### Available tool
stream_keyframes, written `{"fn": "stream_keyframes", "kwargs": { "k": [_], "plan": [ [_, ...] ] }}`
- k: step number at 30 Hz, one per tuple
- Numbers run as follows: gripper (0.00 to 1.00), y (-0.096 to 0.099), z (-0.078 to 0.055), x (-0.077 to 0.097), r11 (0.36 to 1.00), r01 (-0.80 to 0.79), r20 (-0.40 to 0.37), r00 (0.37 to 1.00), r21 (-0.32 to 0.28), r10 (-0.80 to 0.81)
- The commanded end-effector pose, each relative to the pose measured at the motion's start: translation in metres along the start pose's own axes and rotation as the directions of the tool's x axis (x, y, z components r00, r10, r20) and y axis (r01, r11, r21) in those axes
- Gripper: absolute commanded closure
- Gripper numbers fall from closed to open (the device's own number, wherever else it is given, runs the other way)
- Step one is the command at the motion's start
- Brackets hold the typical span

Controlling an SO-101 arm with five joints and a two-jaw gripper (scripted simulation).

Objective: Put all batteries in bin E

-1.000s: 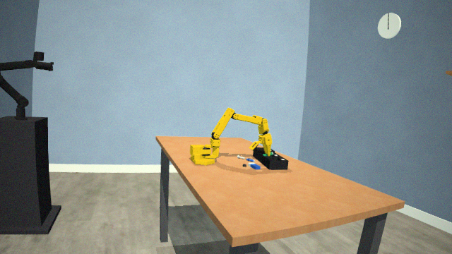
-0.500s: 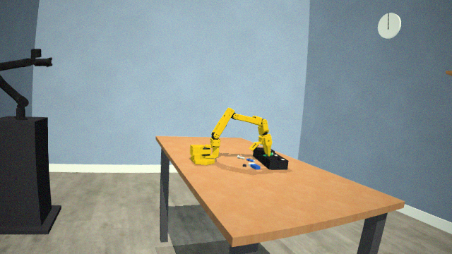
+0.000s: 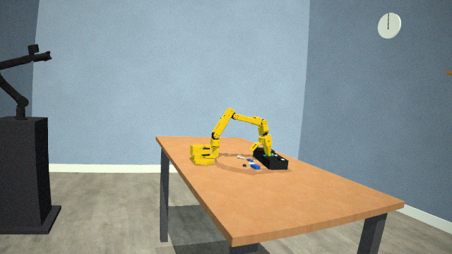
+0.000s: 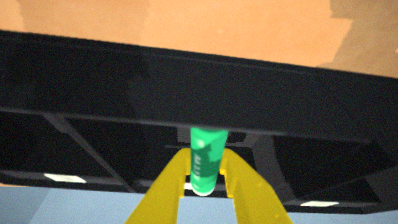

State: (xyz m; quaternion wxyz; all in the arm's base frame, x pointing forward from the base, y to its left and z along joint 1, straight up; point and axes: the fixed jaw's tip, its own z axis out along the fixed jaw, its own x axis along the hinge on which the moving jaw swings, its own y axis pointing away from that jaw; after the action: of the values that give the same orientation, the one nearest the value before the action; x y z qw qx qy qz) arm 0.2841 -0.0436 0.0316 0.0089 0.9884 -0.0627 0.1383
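My yellow gripper point(image 4: 204, 186) point(image 3: 268, 152) is shut on a green battery point(image 4: 205, 161) point(image 3: 271, 154). It holds the battery upright over the black bin block point(image 4: 150, 90) point(image 3: 279, 163), which has several compartments. The battery's far end reaches into a middle compartment. Two white label tags point(image 4: 64, 177) point(image 4: 313, 203) show on the bin's near edge; I cannot read the letters. In the exterior view the gripper hangs over the far end of the bins.
Small things lie on the table point(image 3: 282, 204) left of the bins: a blue piece point(image 3: 255, 166), another blue piece point(image 3: 250, 160), a small dark piece point(image 3: 244, 165) and a pale stick point(image 3: 241, 156). The arm's yellow base point(image 3: 202, 154) stands further left.
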Motion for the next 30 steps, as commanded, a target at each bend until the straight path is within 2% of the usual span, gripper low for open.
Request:
{"fn": "stream_keyframes", "kwargs": {
  "k": [1, 19, 30],
  "plan": [
    [0.99, 0.0016, -0.0111, 0.0101, 1.0, 0.002, -0.066, 0.998, -0.001, -0.002],
    [0.85, 0.0016, -0.0111, 0.0101, 1.0, 0.002, -0.066, 0.998, -0.001, -0.002],
    [0.84, 0.0015, -0.0112, 0.0101, 1.0, 0.002, -0.066, 0.998, -0.001, -0.002]
  ]
}}
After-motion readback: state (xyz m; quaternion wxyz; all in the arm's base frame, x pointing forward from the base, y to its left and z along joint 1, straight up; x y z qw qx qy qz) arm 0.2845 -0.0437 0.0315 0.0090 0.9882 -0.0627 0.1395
